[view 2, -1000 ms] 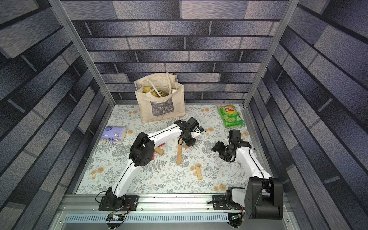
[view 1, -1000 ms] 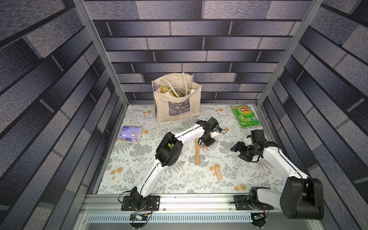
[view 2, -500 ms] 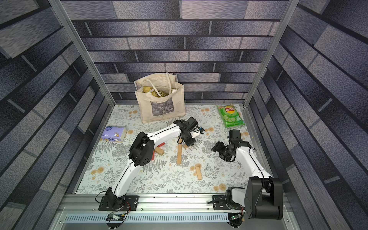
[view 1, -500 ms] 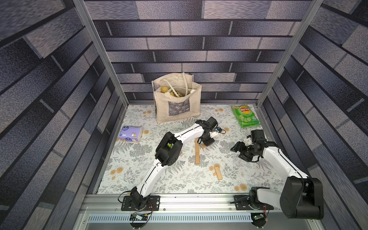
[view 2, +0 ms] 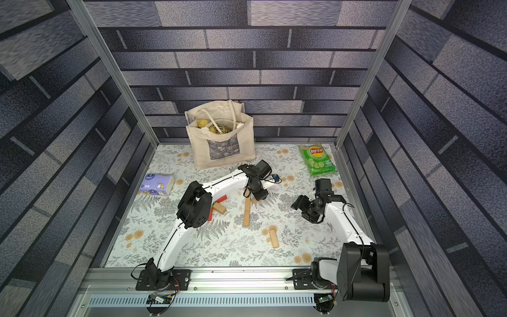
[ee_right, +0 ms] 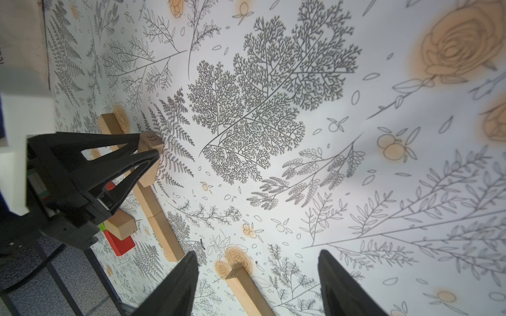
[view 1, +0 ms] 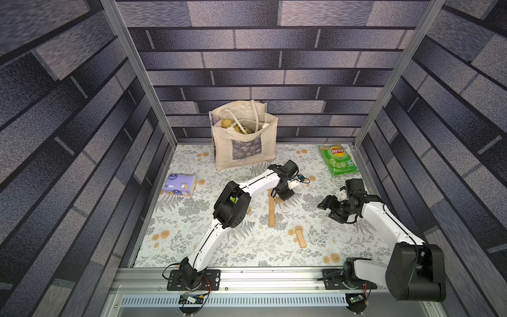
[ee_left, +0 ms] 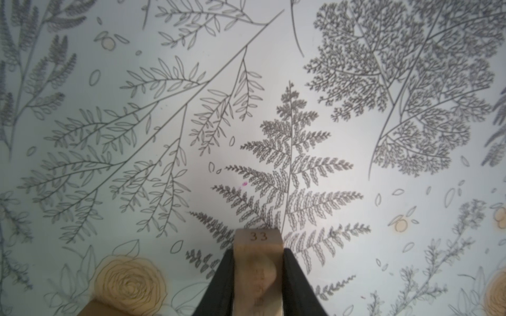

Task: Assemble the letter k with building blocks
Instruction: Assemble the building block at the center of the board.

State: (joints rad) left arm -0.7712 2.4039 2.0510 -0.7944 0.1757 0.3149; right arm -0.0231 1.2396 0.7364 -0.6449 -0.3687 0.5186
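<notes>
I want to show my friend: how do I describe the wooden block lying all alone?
On the floral mat, find the line of tan blocks at its middle. Nearer the front rail, toward the right arm, lies the lone tan block: slanted, touching nothing, unlike its joined neighbours.

In a top view the left arm (view 2: 193, 208) partly hides the red blocks (view 2: 222, 198).
</notes>
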